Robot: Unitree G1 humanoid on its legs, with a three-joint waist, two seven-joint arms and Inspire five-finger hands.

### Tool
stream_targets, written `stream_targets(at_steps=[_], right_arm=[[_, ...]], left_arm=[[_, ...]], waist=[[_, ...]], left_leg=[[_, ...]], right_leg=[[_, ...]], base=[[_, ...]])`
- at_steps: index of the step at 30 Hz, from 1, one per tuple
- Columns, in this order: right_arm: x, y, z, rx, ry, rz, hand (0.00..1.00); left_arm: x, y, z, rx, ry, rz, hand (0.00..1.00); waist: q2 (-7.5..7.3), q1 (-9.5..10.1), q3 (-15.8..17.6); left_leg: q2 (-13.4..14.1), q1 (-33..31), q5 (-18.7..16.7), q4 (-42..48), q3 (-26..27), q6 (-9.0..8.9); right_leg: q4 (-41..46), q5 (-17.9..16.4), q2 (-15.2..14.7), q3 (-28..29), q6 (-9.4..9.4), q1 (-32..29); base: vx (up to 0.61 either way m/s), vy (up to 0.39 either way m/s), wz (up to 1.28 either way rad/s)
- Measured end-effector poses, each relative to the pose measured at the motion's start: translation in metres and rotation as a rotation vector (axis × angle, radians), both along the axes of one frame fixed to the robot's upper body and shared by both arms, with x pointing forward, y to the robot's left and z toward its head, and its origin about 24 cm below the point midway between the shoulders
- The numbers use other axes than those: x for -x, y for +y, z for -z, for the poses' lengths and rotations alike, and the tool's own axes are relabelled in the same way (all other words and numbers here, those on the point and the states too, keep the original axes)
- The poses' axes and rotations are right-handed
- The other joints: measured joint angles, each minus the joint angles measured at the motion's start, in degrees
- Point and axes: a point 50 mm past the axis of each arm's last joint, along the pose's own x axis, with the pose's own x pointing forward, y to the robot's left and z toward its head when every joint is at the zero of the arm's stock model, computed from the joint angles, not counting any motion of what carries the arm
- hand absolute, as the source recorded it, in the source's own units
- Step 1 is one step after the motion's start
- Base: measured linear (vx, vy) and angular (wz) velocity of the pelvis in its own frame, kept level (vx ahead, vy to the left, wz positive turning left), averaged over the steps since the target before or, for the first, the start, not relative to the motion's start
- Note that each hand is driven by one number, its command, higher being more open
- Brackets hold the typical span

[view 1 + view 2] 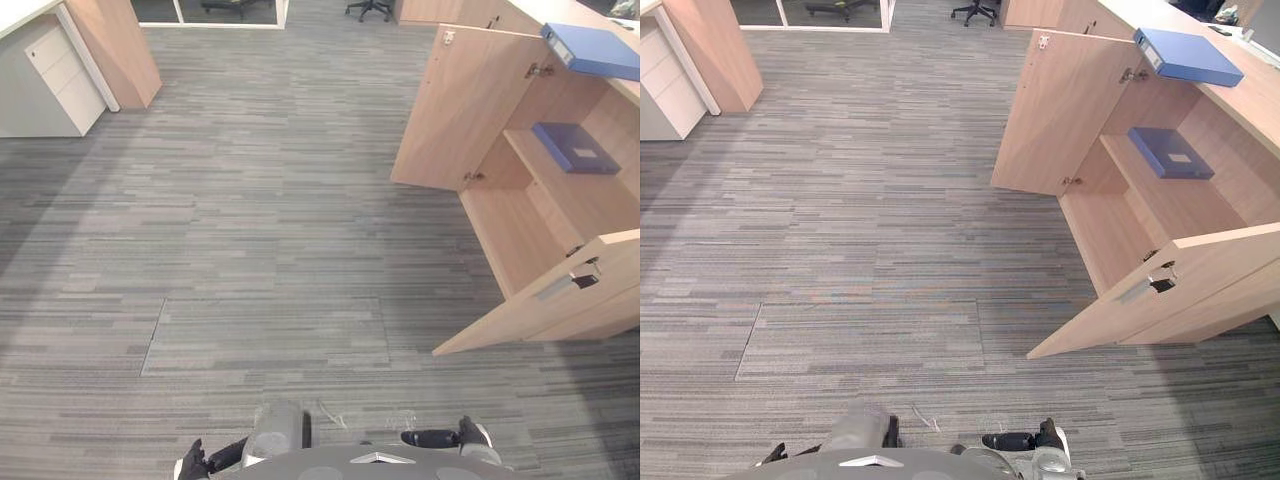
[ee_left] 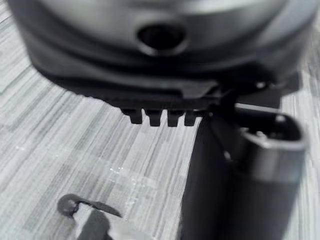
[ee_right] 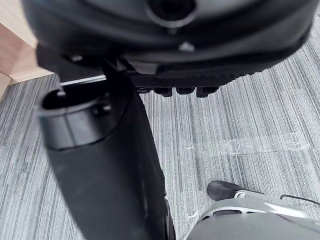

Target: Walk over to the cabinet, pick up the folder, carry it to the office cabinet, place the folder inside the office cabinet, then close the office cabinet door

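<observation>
A blue folder (image 1: 595, 48) lies flat on the counter top above a low wooden cabinet (image 1: 520, 230) at the right, a few steps from me. Both cabinet doors stand open: the far door (image 1: 460, 110) and the near door (image 1: 560, 300) swing out over the carpet. A second blue folder (image 1: 1170, 152) rests on the shelf inside. My left hand (image 2: 160, 117) hangs over the carpet with straight fingers and holds nothing. My right hand (image 3: 100, 165) also hangs over the carpet, relaxed and empty.
A white drawer unit (image 1: 55, 75) and a wooden panel (image 1: 115, 45) stand at the far left. An office chair (image 1: 368, 8) sits at the far end. Grey carpet (image 1: 260, 220) stretches between me and the cabinet.
</observation>
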Motion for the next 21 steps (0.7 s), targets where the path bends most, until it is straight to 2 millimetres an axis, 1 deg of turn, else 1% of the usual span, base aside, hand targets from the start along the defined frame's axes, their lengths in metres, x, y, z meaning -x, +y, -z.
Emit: stream_targets(at_steps=[1,2,3,4,5,6,7,8,9,10,11,12,13,14,15,16,17,18,19,20,21], right_arm=[[0.001,0.000,0.000,-0.001,0.006,0.004,1.00],[0.001,0.000,0.000,-0.001,0.008,0.006,1.00],[0.002,-0.001,0.000,-0.001,0.012,0.014,1.00],[0.002,-0.002,0.000,0.000,0.015,0.015,1.00],[0.002,-0.002,0.000,0.001,0.016,0.015,1.00],[0.003,-0.003,0.000,0.005,0.018,0.015,1.00],[0.004,-0.003,0.001,0.001,0.024,0.017,1.00],[0.004,-0.001,0.002,-0.008,0.028,0.022,1.00],[-0.007,0.009,0.001,-0.035,0.002,0.032,1.00],[-0.014,0.023,0.002,-0.073,-0.019,0.040,1.00],[-0.016,0.029,0.002,-0.092,-0.023,0.041,1.00],[-0.016,0.040,0.003,-0.127,-0.026,0.046,1.00],[-0.017,0.041,0.003,-0.140,-0.029,0.052,1.00],[-0.018,0.037,0.003,-0.138,-0.037,0.076,1.00],[-0.018,0.032,0.002,-0.128,-0.047,0.099,1.00],[-0.020,0.027,0.000,-0.118,-0.063,0.122,1.00],[-0.026,0.025,-0.002,-0.110,-0.099,0.127,1.00],[-0.031,0.024,-0.005,-0.106,-0.126,0.128,1.00],[-0.033,0.023,-0.006,-0.103,-0.134,0.127,1.00],[-0.035,0.022,-0.006,-0.096,-0.138,0.128,1.00],[-0.040,0.022,-0.008,-0.092,-0.147,0.126,1.00]], left_arm=[[0.004,-0.002,0.001,0.007,0.010,-0.001,1.00],[0.005,-0.002,0.001,0.009,0.013,-0.004,1.00],[0.005,-0.003,0.001,0.011,0.014,-0.006,1.00],[0.005,-0.004,0.001,0.008,0.015,-0.009,1.00],[0.005,-0.004,0.001,0.007,0.016,-0.011,1.00],[0.006,-0.004,0.001,0.005,0.019,-0.012,1.00],[0.008,-0.004,0.002,0.004,0.029,-0.015,1.00],[0.006,-0.001,0.001,-0.007,0.026,-0.018,1.00],[0.002,0.002,0.001,-0.021,0.019,-0.030,1.00],[0.002,0.004,0.000,-0.025,0.017,-0.041,1.00],[0.003,0.005,0.001,-0.023,0.020,-0.040,1.00],[0.005,0.006,0.001,-0.021,0.030,-0.035,1.00],[0.007,0.005,0.002,-0.017,0.041,-0.027,1.00],[0.009,0.002,0.003,-0.010,0.053,-0.011,1.00],[0.009,0.001,0.003,-0.009,0.054,0.003,1.00],[0.009,0.003,0.002,-0.012,0.054,0.023,1.00],[0.007,0.005,0.002,-0.016,0.053,0.043,1.00],[0.005,0.006,0.002,-0.017,0.048,0.055,1.00],[0.005,0.006,0.002,-0.015,0.048,0.062,1.00],[0.005,0.004,0.002,-0.009,0.047,0.071,1.00],[0.006,0.004,0.003,-0.004,0.053,0.071,1.00]], waist=[[-0.23,0.37,0.1],[-0.22,0.51,0.1],[-0.20,0.68,0.1],[-0.22,0.70,0.1],[-0.11,0.69,0.1],[0.07,0.67,-0.1],[-0.16,1.07,-0.9],[-0.98,1.37,-1.0],[-1.41,1.56,-1.3],[-2.17,2.14,-2.0],[-2.42,2.57,-2.4],[-2.68,2.74,-3.2],[-2.29,2.75,-3.8],[-1.41,2.38,-4.4],[-1.10,2.22,-4.5],[-1.03,1.60,-4.5],[-1.19,0.35,-4.4],[-1.51,-0.84,-4.3],[-1.31,-1.19,-4.2],[-0.85,-1.45,-3.8],[-0.25,-1.70,-3.9]], left_leg=[[0.4,-1.3,0.2,-4.0,-1.2,-0.30],[0.5,-1.7,0.7,-7.1,-2.2,-0.67],[0.5,-2.0,2.2,-14.2,-4.4,-0.86],[0.5,-1.9,4.5,-21.1,-6.6,-1.04],[0.6,-1.9,5.6,-24.0,-7.6,-1.27],[0.6,-1.7,9.9,-27.2,-7.6,-3.03],[-0.7,-1.6,15.6,-26.9,-4.2,-1.87],[-1.5,-2.1,14.4,-25.7,-2.5,-0.86],[-2.0,-2.3,12.2,-24.3,-0.7,0.63],[-2.7,-1.1,11.1,-24.7,1.7,1.71],[-3.1,-0.1,10.7,-25.2,2.9,2.27],[-4.2,2.6,10.2,-27.0,5.1,3.47],[-5.1,4.9,10.3,-28.8,6.4,4.45],[-6.5,8.1,10.2,-31.0,6.8,5.11],[-8.0,10.9,10.3,-32.7,6.7,5.80],[-10.0,14.7,9.8,-34.6,6.4,6.80],[-11.2,16.8,9.3,-35.2,6.1,7.88],[-12.3,19.3,9.1,-36.2,5.6,8.21],[-12.4,21.0,9.0,-37.1,5.4,8.33],[-12.1,24.5,9.0,-39.1,5.2,8.36],[-11.4,27.2,9.0,-40.8,5.3,8.37]], right_leg=[[0.2,-0.8,-1.3,1.2,0.93,0.4],[0.2,-1.2,-2.0,1.6,1.59,0.7],[0.2,-2.1,-3.8,2.4,3.04,1.2],[0.2,-3.2,-5.9,3.1,4.80,1.9],[0.2,-3.9,-7.0,3.5,5.84,2.2],[0.1,-5.1,-9.2,4.1,7.86,3.1],[-0.3,-5.9,-12.1,4.1,8.40,3.6],[0.1,-5.7,-13.3,4.4,8.46,3.8],[2.5,-5.0,-14.0,5.6,8.23,2.3],[4.2,-2.8,-14.7,5.5,7.30,0.5],[4.3,-1.4,-15.5,6.0,7.53,0.3],[4.8,1.1,-17.2,7.5,6.95,0.2],[7.1,2.9,-18.3,8.5,6.27,-0.7],[12.7,5.0,-19.8,8.8,5.66,-2.7],[18.5,6.5,-21.5,8.6,4.57,-4.7],[28.9,8.5,-24.3,7.5,1.06,-8.1],[38.6,9.7,-26.7,5.5,-2.80,-10.8],[46.9,9.9,-28.8,2.5,-5.63,-13.4],[50.2,9.6,-29.6,0.1,-6.21,-14.3],[52.4,8.7,-29.7,-5.3,-6.80,-15.0],[51.9,6.0,-29.0,-11.2,-5.62,-15.4]], base=[[0.14,0.150,-0.40],[0.21,0.241,-0.43],[0.29,0.320,-0.35],[0.31,0.352,-0.33],[0.36,0.425,-0.28],[0.42,0.467,-0.28],[0.43,0.464,-0.34],[0.52,0.439,-0.50],[0.48,0.341,-0.74],[0.47,0.316,-0.85],[0.36,0.241,-0.91],[0.28,0.186,-0.74],[0.34,0.221,-0.71],[0.33,0.215,-0.50],[0.39,0.258,-0.37],[0.37,0.259,-0.04],[0.28,0.213,0.22],[0.20,0.160,0.33],[0.18,0.128,0.15],[0.23,0.128,-0.09],[0.24,0.108,-0.22]])
